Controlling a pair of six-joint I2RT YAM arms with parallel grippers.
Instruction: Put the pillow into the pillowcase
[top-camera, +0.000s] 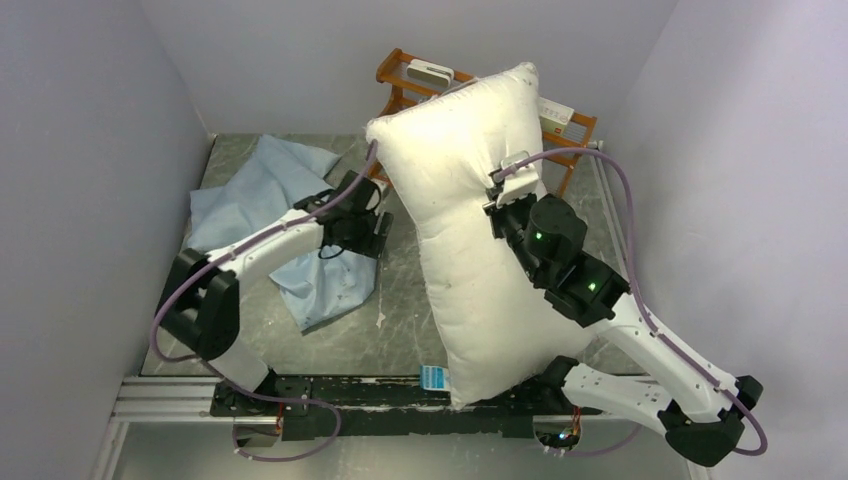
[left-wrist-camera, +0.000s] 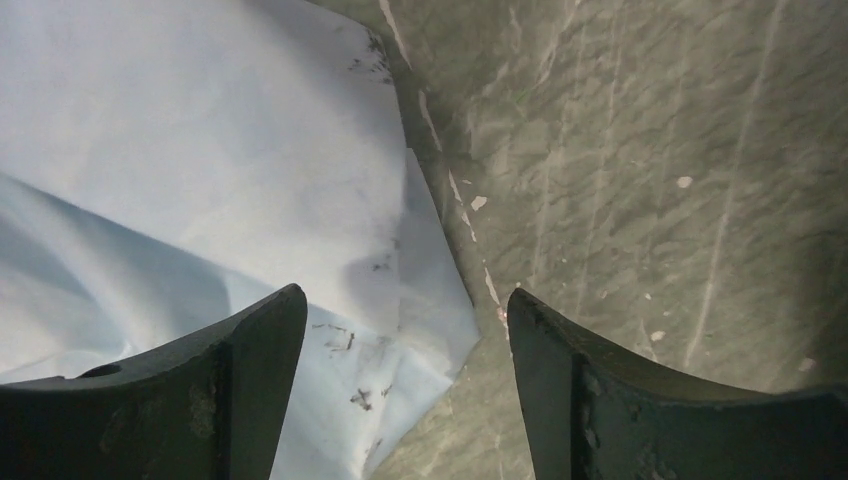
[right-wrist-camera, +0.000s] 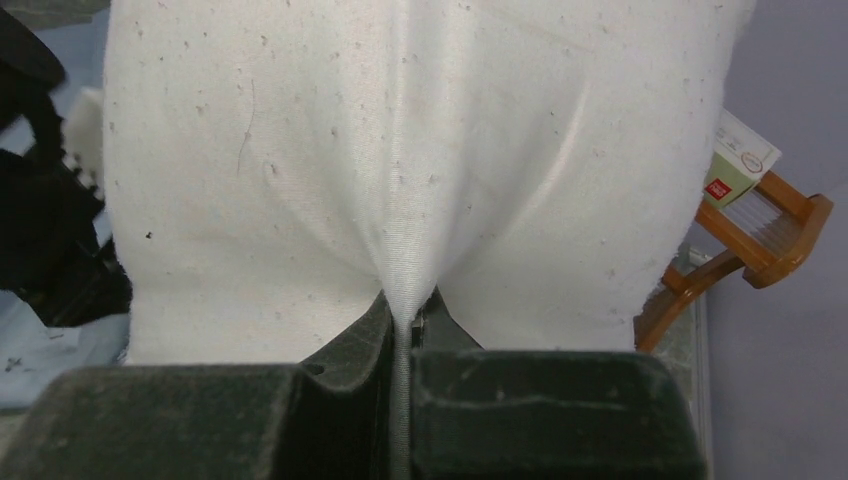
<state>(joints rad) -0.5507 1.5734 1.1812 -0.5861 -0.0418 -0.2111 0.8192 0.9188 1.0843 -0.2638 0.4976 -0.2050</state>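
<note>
The off-white pillow (top-camera: 475, 240) stands lifted and tilted at the table's middle right, its small blue-and-white tag (top-camera: 434, 377) at the near end. My right gripper (top-camera: 497, 190) is shut on a pinched fold of the pillow (right-wrist-camera: 405, 180). The wrinkled light-blue pillowcase (top-camera: 265, 195) lies flat on the table at the left. My left gripper (top-camera: 362, 222) is open above the pillowcase's right edge (left-wrist-camera: 200, 180), and nothing shows between its fingers (left-wrist-camera: 255, 370).
A wooden rack (top-camera: 420, 85) with small boxes stands at the back behind the pillow and shows in the right wrist view (right-wrist-camera: 760, 230). Grey walls close in left, right and back. The grey marbled tabletop (left-wrist-camera: 650, 150) lies bare right of the pillowcase.
</note>
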